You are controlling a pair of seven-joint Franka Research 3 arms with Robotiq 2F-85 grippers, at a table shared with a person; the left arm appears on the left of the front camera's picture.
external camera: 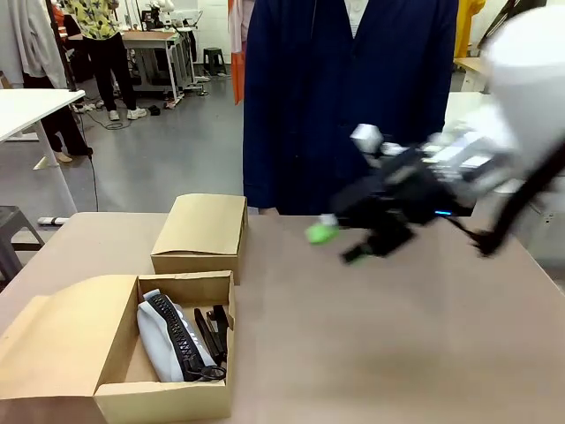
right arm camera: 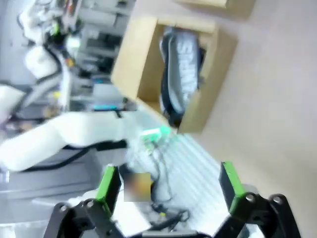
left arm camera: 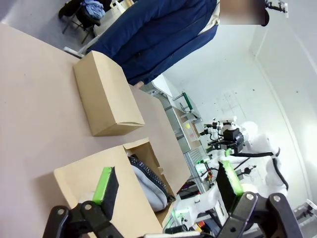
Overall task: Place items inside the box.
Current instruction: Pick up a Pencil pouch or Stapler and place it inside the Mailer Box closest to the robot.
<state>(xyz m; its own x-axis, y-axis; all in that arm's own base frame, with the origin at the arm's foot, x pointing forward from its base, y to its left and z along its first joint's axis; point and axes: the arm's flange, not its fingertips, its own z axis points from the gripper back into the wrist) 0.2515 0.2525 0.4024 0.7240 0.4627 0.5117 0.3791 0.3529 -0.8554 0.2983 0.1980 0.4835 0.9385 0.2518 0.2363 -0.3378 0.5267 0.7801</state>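
Behind your table you see grey floor, a white desk at 10 o'clock, a cluttered workbench at 11.

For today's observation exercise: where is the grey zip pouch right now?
In the front view the grey zip pouch lies inside the open box at the table's near left, just in front of the closed box.

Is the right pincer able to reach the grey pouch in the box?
Probably yes. The right pincer is open and holds nothing, the box is open on top, and the grey pouch lies uncovered, with bare table between them.
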